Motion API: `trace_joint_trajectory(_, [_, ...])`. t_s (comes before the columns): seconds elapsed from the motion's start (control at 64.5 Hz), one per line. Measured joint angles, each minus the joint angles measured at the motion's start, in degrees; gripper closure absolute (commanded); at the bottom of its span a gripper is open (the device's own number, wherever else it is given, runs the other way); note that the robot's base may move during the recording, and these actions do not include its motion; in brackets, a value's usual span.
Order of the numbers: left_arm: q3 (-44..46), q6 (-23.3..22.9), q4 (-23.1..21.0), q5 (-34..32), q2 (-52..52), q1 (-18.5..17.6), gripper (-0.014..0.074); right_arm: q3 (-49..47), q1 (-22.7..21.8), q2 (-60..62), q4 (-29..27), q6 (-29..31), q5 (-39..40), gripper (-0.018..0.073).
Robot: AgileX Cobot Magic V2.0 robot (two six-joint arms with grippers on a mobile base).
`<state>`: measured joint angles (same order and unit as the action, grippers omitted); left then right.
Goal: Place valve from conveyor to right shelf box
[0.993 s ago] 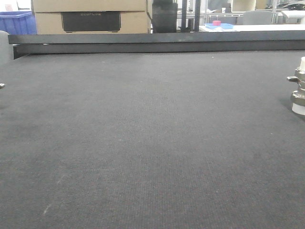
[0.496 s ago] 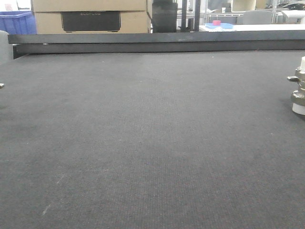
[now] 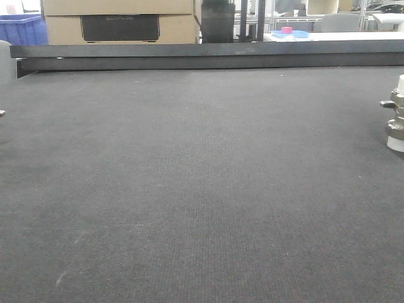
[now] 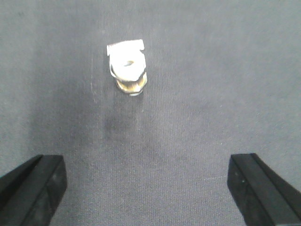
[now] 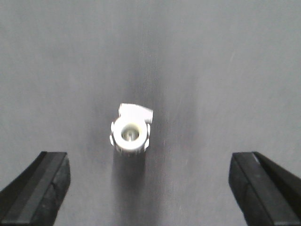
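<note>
Right wrist view, valve: stands upright on the belt with its pale round end facing the camera. A short lever juts from the upper right of the body. It sits about halfway up the picture, a little left of centre.
Front view, valve: upright at the far right of the belt and cut by the picture's edge. It has a whitish cap on top, a silvery ribbed body, a pale ring at the base and a lever pointing left.
Right gripper: jaws spread wide, with the black fingers in the two bottom corners. The valve lies ahead of the tips, nearer the left-hand one, and touches neither.
Conveyor: a dark grey woven belt that fills most of the front view and carries the valve.
Left gripper: jaws wide apart, gripping nothing, above the same grey belt.
Second fitting: upright, with a pale top, a flat tab and a brassy lower part. It is well ahead of the left fingers. I cannot tell whether it is the same piece as the valve.
Metal tip: pokes in at the left border of the front view; too little shows to identify it.
Rail: black, running along the belt's far edge.
Beyond the rail: a cardboard box with a dark panel, a blue crate to its left, and a pink item on a blue tray further right.
</note>
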<state>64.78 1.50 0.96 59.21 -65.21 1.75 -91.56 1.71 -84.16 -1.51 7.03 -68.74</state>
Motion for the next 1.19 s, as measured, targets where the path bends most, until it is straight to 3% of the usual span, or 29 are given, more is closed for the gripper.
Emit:
trace_joint_trajectory(0.543, [0.1, 0.0, 0.6, 0.1, -1.0, 0.0, -0.0003, -0.5, 0.0, -21.6, -1.4, 0.5, 1.5, -0.0010])
trace_joint_trajectory(0.745, [0.1, 0.0, 0.6, 0.1, -1.0, 0.0, -0.0003, -0.5, 0.1, -25.2, -4.7, 0.5, 2.3, -0.0010])
trace_joint_trajectory(1.024, [0.1, 0.0, 0.6, 0.1, -1.0, 0.0, -0.0003, -0.5, 0.1, -25.9, -5.0, 0.5, 2.5, -0.0010])
trace_joint_trajectory(1.101, [0.1, 0.0, 0.6, 0.1, -1.0, 0.0, -0.0003, -0.5, 0.1, -25.9, -5.0, 0.5, 1.9, 0.0017])
trace_joint_trajectory(1.194, [0.1, 0.0, 0.6, 0.1, -1.0, 0.0, -0.0003, -0.5, 0.1, -25.9, -4.6, 0.5, 1.4, 0.0134])
